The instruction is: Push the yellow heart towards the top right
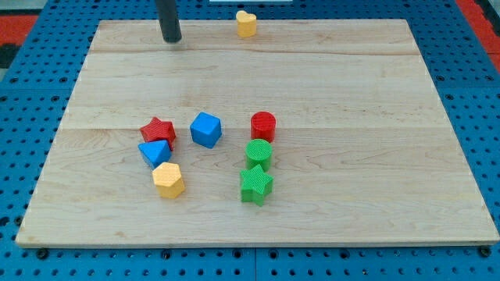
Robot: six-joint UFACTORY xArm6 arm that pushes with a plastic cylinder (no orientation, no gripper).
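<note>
The tip (171, 39) is parked bare at the board's top, touching nothing, left of the yellow heart (246, 23).

Setting: a robotics lab bench. My light wooden board (328, 86) lies on a blue perforated metal mounting plate (469, 94) with a regular hole grid. Small 3D-printed coloured plastic test blocks (206, 129) sit on the board.

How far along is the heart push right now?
Done: the yellow heart already sits at the board's top edge, near the middle. In hand: my tip stands to its left, not touching. Left: push it rightward along the top edge to the corner.
</note>
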